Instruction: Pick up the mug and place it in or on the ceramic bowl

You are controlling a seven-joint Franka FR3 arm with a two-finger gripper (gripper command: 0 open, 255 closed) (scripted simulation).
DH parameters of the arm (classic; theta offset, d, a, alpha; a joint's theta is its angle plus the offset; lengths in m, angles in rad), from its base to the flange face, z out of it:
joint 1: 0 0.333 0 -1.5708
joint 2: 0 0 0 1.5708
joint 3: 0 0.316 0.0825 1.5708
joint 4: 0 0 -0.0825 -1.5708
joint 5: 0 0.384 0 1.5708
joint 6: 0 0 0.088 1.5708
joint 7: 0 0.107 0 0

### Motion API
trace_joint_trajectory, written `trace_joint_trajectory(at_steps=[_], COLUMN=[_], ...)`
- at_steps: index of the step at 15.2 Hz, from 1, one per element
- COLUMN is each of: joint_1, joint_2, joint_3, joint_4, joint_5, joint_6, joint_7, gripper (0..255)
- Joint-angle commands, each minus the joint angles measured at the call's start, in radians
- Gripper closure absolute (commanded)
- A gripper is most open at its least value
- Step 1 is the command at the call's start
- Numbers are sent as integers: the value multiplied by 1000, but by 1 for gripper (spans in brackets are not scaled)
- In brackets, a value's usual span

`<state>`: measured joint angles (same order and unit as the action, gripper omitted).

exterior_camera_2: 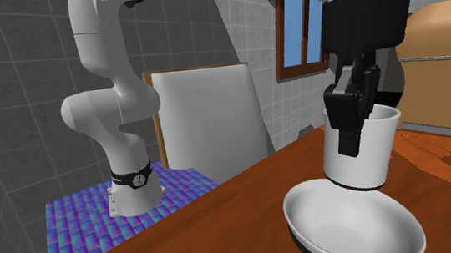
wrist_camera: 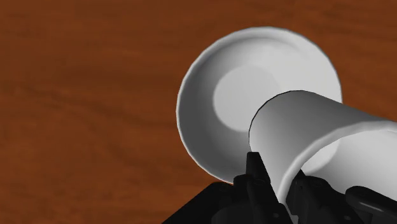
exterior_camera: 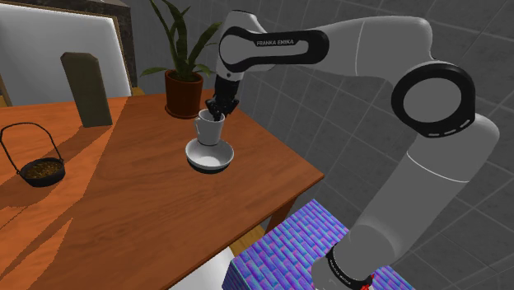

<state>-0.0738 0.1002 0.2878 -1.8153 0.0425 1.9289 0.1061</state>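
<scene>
A plain white mug [exterior_camera: 208,128] hangs upright over a shallow white bowl [exterior_camera: 198,156] on the wooden table [exterior_camera: 123,206], near its edge. My black gripper [exterior_camera: 220,114] comes down from above and is shut on the mug's wall, one finger outside and one inside the rim. In the second exterior view the mug [exterior_camera_2: 367,149] has its base just at the bowl's rim [exterior_camera_2: 306,198]; whether they touch I cannot tell. The gripper [exterior_camera_2: 357,133] clasps its near side. The wrist view has the mug [wrist_camera: 318,130] between the fingers, over the bowl [wrist_camera: 210,76].
A potted plant [exterior_camera: 183,86] stands right behind the bowl. Further along the table are a tall grey-brown block [exterior_camera: 86,89] and a dark basket with a hoop handle [exterior_camera: 41,170]. A white chair back [exterior_camera: 41,49] stands beyond. The table's edge [exterior_camera: 317,175] runs close by.
</scene>
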Motion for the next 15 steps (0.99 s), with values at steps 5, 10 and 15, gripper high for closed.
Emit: trace_joint_trajectory(at_steps=[5, 10, 15], joint_1=[1, 2, 2], joint_2=[17, 31, 32], joint_3=[0, 0, 0], joint_4=[-60, -94, -94], joint_5=[-4, -8, -8], joint_6=[77, 125, 125], joint_7=[-1, -1, -1], gripper=[255, 255, 255])
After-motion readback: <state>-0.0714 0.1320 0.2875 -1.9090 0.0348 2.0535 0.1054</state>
